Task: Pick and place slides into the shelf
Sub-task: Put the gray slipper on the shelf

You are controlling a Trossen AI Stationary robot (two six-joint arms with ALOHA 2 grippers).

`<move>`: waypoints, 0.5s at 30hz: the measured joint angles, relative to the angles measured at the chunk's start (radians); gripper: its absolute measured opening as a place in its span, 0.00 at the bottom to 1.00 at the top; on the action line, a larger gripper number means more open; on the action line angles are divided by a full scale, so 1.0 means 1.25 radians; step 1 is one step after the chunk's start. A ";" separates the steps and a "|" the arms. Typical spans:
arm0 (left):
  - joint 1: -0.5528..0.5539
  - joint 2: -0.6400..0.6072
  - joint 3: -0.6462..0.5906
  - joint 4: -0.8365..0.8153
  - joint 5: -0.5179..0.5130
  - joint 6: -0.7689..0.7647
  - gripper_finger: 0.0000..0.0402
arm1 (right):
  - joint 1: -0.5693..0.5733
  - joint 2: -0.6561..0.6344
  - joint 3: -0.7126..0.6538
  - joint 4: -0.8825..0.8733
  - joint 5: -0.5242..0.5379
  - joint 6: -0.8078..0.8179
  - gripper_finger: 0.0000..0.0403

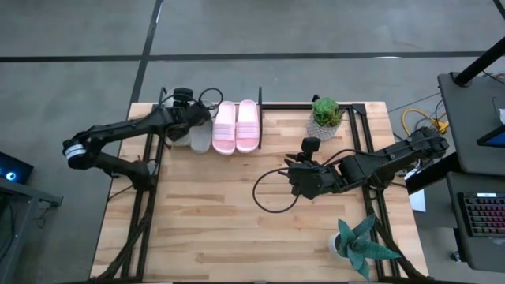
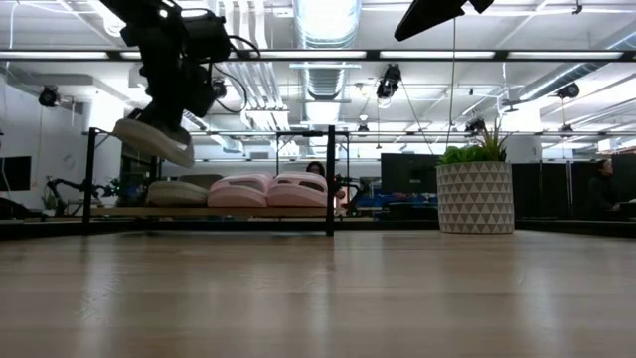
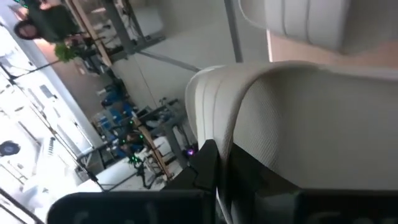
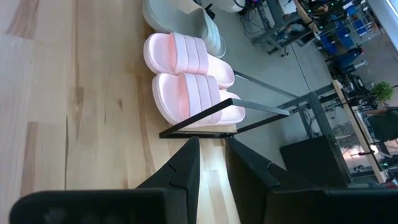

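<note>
Two pale pink slides [image 1: 237, 126] lie side by side on the shelf [image 2: 119, 211] at the table's far side, resting on their soles. A grey-green slide [image 1: 201, 139] lies to their left. My left gripper [image 1: 185, 117] is shut on a second grey-green slide [image 2: 151, 139], held above the shelf's left end. My right gripper [image 1: 304, 180] hangs over the table's middle right, its fingers [image 4: 186, 168] a narrow gap apart with nothing between them, pointing toward the pink slides [image 4: 186, 81]. My left gripper holds the grey-green slide by a thin edge next to its ribbed strap [image 3: 214, 118], pinched between the two fingers [image 3: 208, 168]. The fingers come slanting down from the table's left. The slide hangs below them, tilted, clear of the shelf and of the slide lying there.
A plant in a white patterned pot [image 1: 326, 114] stands on the table, well to the right of the shelf. A second potted plant [image 1: 359, 244] stands near the right front corner. A black cable [image 1: 264, 189] loops above the table from the right arm. Bare wood fills the near half.
</note>
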 joint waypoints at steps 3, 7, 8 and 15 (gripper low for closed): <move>0.017 -0.002 -0.035 0.071 0.017 0.058 0.00 | 0.000 0.000 0.000 0.000 0.000 -0.001 0.17; 0.028 -0.002 -0.072 0.143 0.014 0.134 0.00 | 0.000 0.000 -0.002 0.000 0.000 -0.001 0.17; 0.032 -0.003 -0.080 0.151 0.014 0.140 0.00 | 0.000 0.000 -0.004 -0.001 0.000 -0.001 0.17; 0.070 -0.007 -0.089 0.153 0.003 0.136 0.00 | 0.000 0.000 -0.009 -0.001 0.000 0.001 0.17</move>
